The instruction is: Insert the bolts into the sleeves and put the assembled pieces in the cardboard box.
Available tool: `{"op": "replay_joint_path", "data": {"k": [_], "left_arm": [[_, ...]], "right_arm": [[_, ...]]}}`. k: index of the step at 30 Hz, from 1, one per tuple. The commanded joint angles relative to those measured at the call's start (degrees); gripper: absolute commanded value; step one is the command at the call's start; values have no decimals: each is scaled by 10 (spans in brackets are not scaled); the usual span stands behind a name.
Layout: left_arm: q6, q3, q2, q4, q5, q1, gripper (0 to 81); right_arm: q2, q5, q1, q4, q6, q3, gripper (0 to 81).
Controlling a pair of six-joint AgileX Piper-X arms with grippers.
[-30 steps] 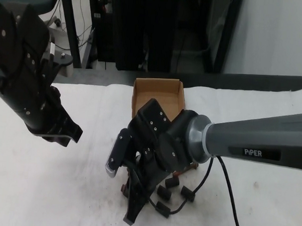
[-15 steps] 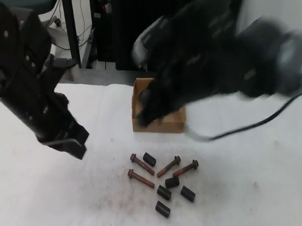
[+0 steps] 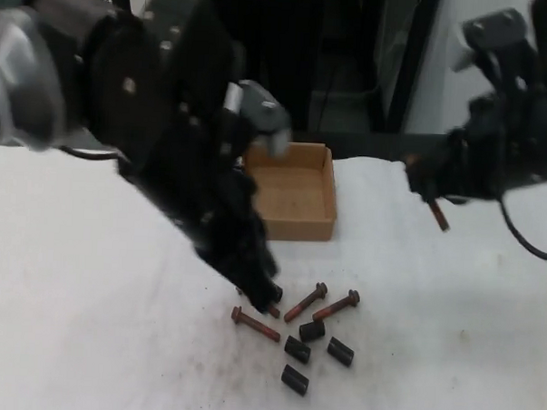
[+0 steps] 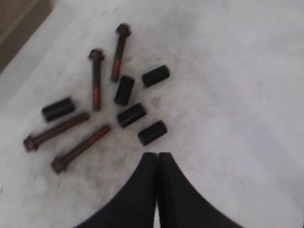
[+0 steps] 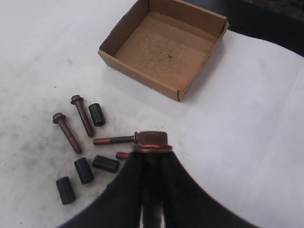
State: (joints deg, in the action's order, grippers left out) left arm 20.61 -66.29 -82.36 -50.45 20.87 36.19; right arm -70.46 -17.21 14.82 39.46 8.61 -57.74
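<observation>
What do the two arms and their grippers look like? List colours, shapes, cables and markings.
Left arm: black casing dotted with small pale screws, plus a grey section. Right arm: black, with a pale grey part on top and a black cable trailing from it. The left gripper and the right gripper each have black fingers tapering to narrow tips. No markings can be read.

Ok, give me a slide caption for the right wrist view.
Right gripper, jaws shut on a bolt; loose bolts, sleeves and the cardboard box lie beyond.
</observation>
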Motion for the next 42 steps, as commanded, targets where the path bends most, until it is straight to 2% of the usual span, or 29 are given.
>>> {"op": "replay_joint_path", "data": {"k": [1,6,11,14,18,19,20,23,27,29,31,36,42], "left_arm": [[40,-21,-26,24,-7,53,3],[46,-73,-110,3,-88,85,3],[78,-135,-188,-29,-96,85,24],[86,-151,-215,-25,-93,90,168],[106,-156,-225,-21,-86,100,461],[137,-156,-225,-19,-96,102,514],[164,-156,-225,-15,-110,106,530],[252,-156,-225,-1,-123,113,507],[351,-156,-233,14,-13,122,403],[407,-156,-239,20,-7,127,357],[421,-156,-250,19,-7,127,330],[433,-156,-288,11,28,121,328],[485,-158,-311,13,-12,111,328]], "right_arm": [[32,-28,-29,-3,0,25,8],[60,-28,-53,-11,0,54,8],[72,-28,-54,-13,0,55,8],[73,-28,-54,-13,1,55,8],[75,-24,-54,-13,4,55,8],[75,-22,-54,-13,4,55,8],[75,-19,-54,-16,6,55,8],[75,-18,-54,-33,15,55,8],[75,-18,-56,-54,17,55,8],[75,-16,-58,-54,17,55,8],[75,-16,-63,-54,17,55,8],[75,-15,-70,-54,17,55,8],[75,-15,-69,-53,17,55,8]]}}
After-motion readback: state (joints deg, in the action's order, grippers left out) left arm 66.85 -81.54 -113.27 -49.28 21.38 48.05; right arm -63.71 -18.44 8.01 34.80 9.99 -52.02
